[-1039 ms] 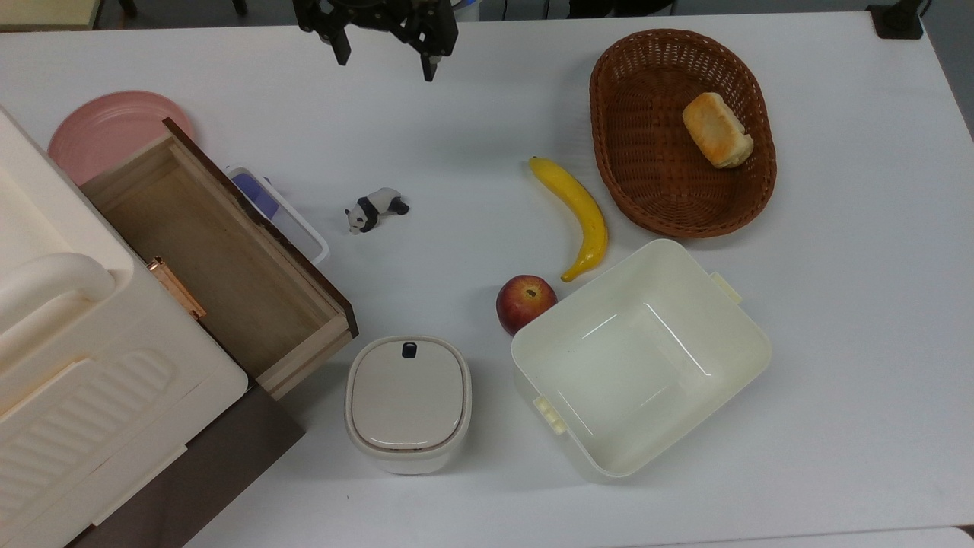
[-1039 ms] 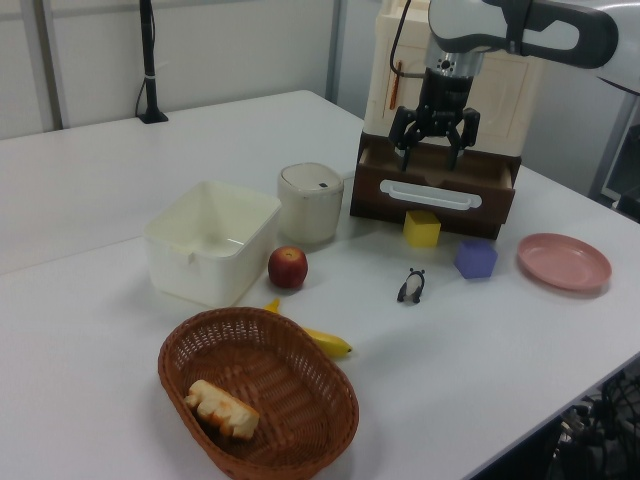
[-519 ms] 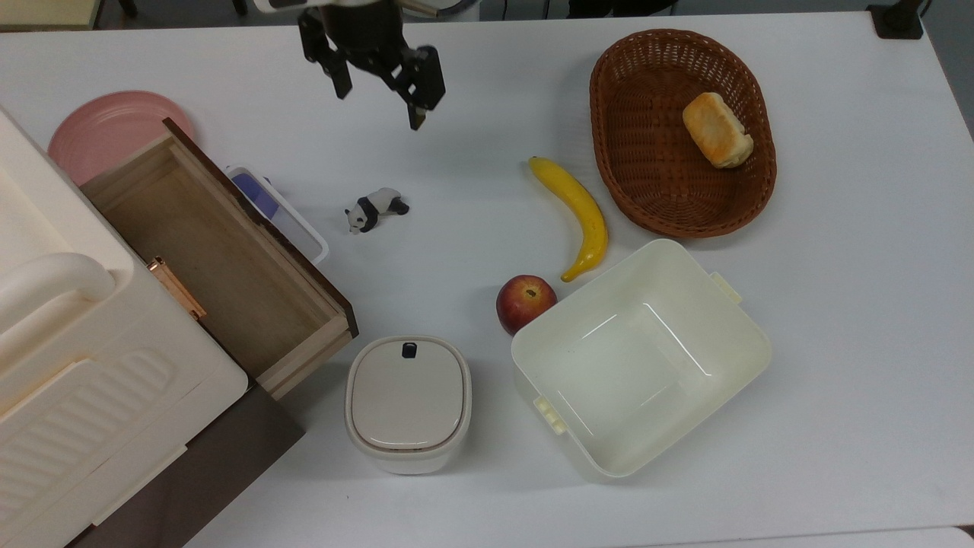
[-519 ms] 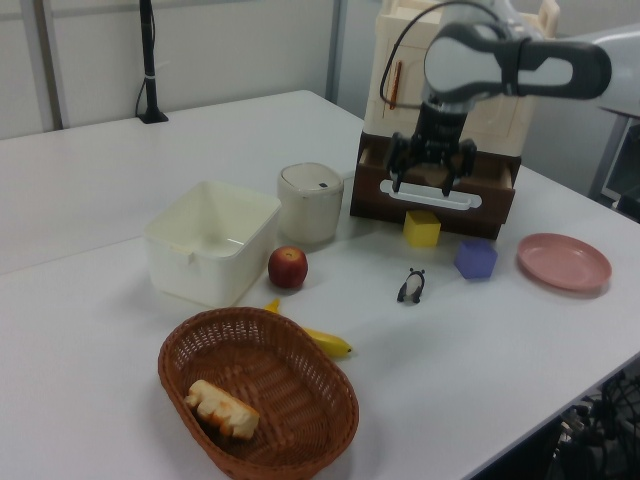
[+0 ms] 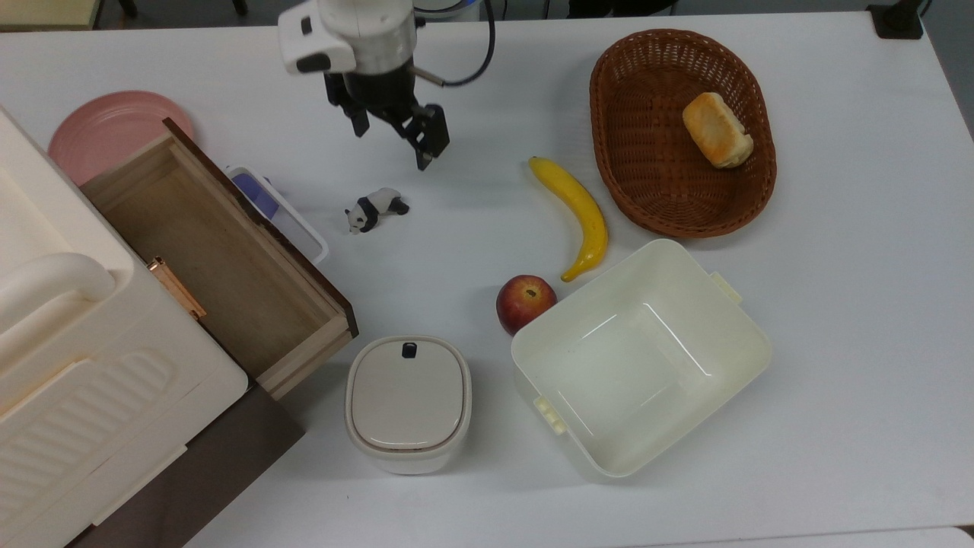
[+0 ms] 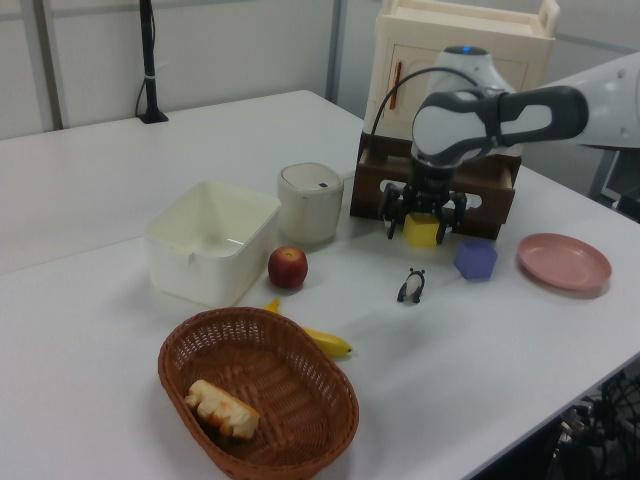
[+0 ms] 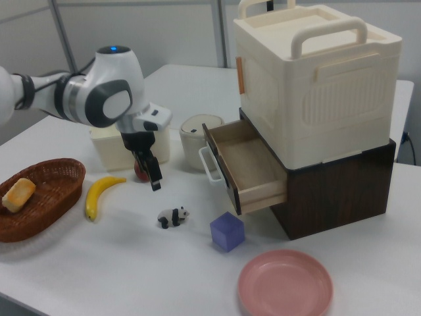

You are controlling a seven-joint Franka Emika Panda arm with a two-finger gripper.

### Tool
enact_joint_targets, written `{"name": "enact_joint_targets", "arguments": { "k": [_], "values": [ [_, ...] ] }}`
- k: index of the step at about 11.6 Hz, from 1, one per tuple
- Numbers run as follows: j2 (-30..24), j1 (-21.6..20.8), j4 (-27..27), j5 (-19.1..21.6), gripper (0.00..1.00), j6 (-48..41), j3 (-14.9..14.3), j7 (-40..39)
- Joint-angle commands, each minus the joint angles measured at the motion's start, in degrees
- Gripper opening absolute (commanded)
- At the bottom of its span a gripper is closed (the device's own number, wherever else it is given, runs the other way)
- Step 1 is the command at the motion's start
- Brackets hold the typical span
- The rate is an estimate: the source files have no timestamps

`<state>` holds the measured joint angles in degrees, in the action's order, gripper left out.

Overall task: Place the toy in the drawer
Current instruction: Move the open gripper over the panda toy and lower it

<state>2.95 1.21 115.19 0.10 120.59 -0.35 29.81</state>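
Observation:
The toy, a small black-and-white panda (image 5: 377, 209), stands on the white table just off the open drawer's front; it also appears as the panda (image 6: 411, 287) and the panda (image 7: 172, 217). My gripper (image 5: 389, 143) hangs open and empty above the table, a short way beyond the panda toward the top view's upper edge. In the left view the gripper (image 6: 420, 225) is in front of the drawer's dark front. The drawer (image 5: 205, 243) of light wood is pulled out, its inside bare; it is also seen as the drawer (image 7: 247, 164).
A banana (image 5: 578, 217), an apple (image 5: 525, 302) and a cream tub (image 5: 639, 358) lie at the top view's right, with a wicker basket (image 5: 681, 190) holding bread. A lidded canister (image 5: 409, 403), a pink plate (image 5: 106, 133), a purple block (image 7: 227, 232) and a yellow cube (image 6: 422, 230) surround the drawer.
The gripper has come down and moved closer to the panda, from the top view's upper edge toward its middle. The panda and the drawer have not moved.

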Motion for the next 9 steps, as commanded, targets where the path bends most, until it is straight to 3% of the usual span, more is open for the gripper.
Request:
{"name": "enact_joint_targets", "arguments": {
  "k": [1,9],
  "values": [
    [4.9,-0.3,0.2,-3.2,1.00,4.2,-0.3,1.7],
    [9.0,0.7,-0.3,-3.4,1.00,6.9,-0.3,1.7]
  ]
}}
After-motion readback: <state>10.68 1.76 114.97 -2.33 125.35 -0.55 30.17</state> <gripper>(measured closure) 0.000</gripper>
